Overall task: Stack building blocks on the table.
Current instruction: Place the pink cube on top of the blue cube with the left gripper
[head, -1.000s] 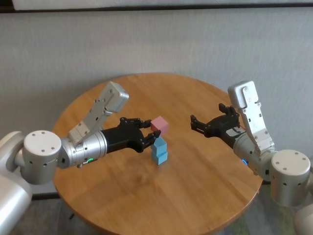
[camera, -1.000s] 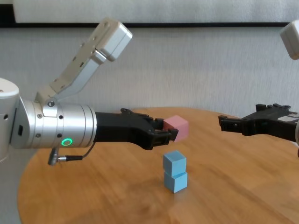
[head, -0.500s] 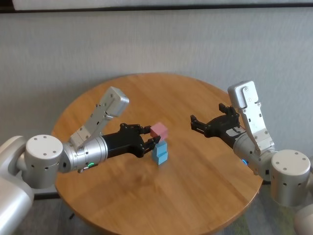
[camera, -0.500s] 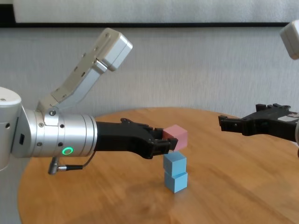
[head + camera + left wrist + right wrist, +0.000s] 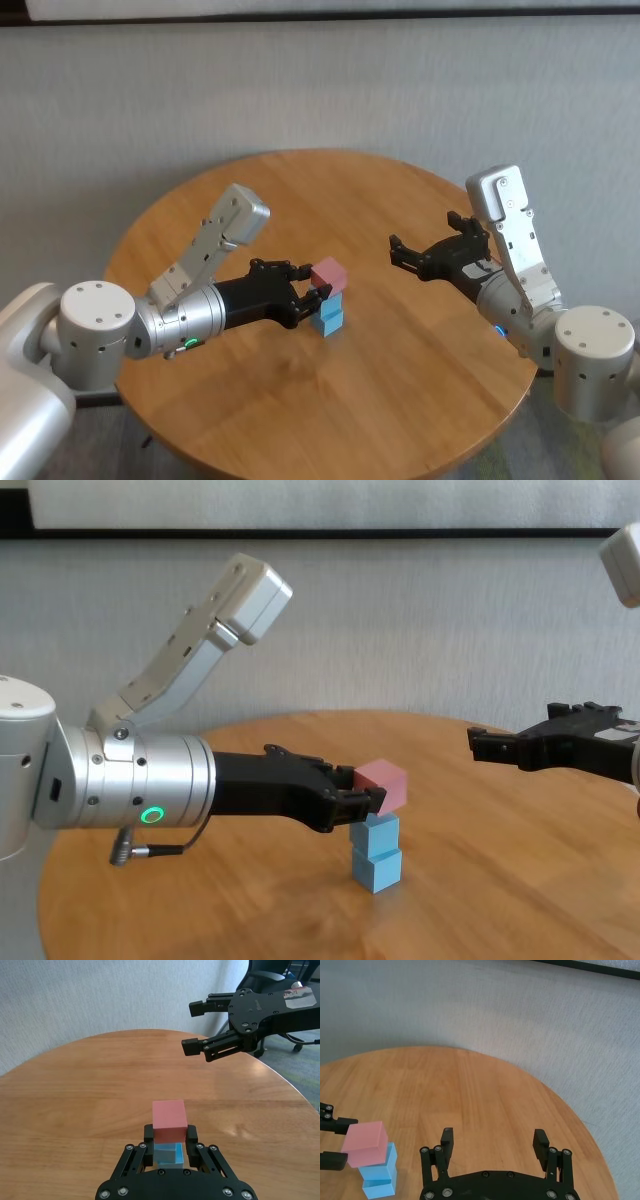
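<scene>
Pink block [image 5: 328, 275] is held just above the two light blue blocks [image 5: 326, 312], which are stacked one on the other near the middle of the bench [image 5: 400, 400]. It looks to be hovering just over the upper blue one, turned a little off square with it. The left hand [image 5: 312, 290] is clamped on the pink block from both sides, fingers reaching in level from the stack's left side. From the left wrist, the pink block fills the gap between the pads and the blue stack shows just under it. Over on the stack's right side, well apart from it, the right hand [image 5: 430, 252] hangs above the bench with its fingers spread wide, gripping nothing, pointing toward the stack.
</scene>
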`<control>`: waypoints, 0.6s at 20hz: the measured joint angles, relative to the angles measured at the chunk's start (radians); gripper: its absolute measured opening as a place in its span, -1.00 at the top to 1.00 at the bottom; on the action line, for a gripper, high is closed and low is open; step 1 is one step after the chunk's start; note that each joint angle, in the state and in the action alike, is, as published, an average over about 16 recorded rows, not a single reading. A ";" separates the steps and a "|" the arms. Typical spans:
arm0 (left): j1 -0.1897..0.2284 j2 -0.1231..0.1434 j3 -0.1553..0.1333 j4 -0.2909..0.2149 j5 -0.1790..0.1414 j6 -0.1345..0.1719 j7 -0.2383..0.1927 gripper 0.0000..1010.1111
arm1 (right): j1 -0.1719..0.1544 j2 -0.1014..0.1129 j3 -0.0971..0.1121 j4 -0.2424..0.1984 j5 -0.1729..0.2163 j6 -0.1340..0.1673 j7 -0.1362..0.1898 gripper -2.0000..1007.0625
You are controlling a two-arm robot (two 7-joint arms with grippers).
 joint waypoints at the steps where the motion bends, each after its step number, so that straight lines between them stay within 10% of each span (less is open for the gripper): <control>1: 0.000 -0.001 0.001 0.001 0.000 0.000 0.000 0.24 | 0.000 0.000 0.000 0.000 0.000 0.000 0.000 -1.00; 12: 0.002 -0.008 0.008 0.000 0.002 0.002 0.003 0.24 | 0.000 0.000 0.000 0.000 0.000 0.000 0.000 -1.00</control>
